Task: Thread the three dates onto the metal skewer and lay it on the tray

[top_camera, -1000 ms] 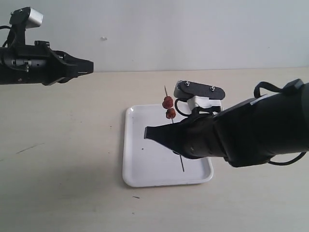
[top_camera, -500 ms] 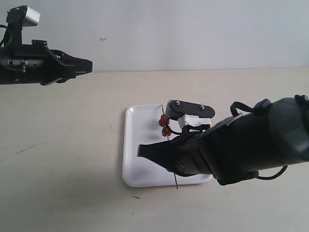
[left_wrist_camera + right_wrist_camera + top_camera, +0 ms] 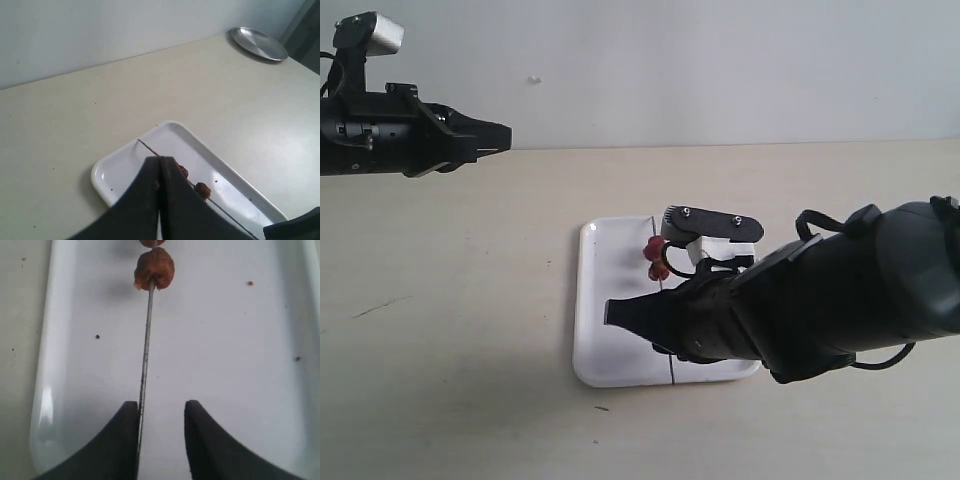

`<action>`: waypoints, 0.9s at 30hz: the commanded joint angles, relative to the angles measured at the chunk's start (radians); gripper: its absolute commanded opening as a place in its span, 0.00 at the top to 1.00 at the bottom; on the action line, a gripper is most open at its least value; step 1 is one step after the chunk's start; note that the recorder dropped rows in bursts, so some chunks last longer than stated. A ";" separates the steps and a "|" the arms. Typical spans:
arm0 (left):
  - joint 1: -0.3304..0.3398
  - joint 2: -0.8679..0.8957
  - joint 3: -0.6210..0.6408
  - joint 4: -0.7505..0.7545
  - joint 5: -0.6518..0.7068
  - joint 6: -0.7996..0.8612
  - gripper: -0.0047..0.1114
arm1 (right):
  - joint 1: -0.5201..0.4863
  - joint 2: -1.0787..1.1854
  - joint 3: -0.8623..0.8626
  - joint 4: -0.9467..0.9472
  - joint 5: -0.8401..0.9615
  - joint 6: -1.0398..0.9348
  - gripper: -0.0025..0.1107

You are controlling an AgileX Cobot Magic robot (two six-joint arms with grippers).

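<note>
The white tray (image 3: pixel 605 300) lies on the table's middle. The metal skewer (image 3: pixel 146 350) lies along it with two dates (image 3: pixel 155 267) showing threaded near its far end. In the exterior view the dates (image 3: pixel 655 248) sit red just beyond my right arm. My right gripper (image 3: pixel 161 407) stands open low over the tray; the skewer runs beside one finger, and the other finger is clear of it. My left gripper (image 3: pixel 505 135) hangs shut and empty high at the left, and its wrist view looks past its tips (image 3: pixel 161 160) at the tray (image 3: pixel 120 170) and skewer (image 3: pixel 147 147).
A round metal plate (image 3: pixel 259 43) sits at a far table corner in the left wrist view. A few dark specks dot the tray (image 3: pixel 225 340). My bulky right arm (image 3: pixel 820 310) covers the tray's right side.
My right gripper has come down over the tray and opened, letting go of the skewer, which now lies flat. The left arm has stayed put.
</note>
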 commanded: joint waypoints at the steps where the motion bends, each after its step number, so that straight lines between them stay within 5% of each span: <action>1: 0.002 -0.010 0.002 -0.010 0.008 0.005 0.96 | 0.002 0.000 0.004 -0.011 -0.003 -0.005 0.59; 12: 0.002 -0.010 0.004 -0.010 0.119 -0.003 0.96 | 0.002 -0.049 0.004 -0.023 -0.127 -0.080 0.55; 16: 0.002 -0.030 0.014 -0.010 0.126 0.027 0.96 | 0.002 -0.176 0.004 -0.021 -0.137 -0.256 0.68; 20: 0.002 -0.092 0.049 -0.010 -0.004 0.038 0.96 | 0.002 -0.317 0.004 0.004 -0.139 -0.371 0.97; 27: 0.002 -0.349 0.151 -0.010 -0.380 -0.007 0.96 | 0.002 -0.581 0.006 0.000 -0.218 -0.513 0.98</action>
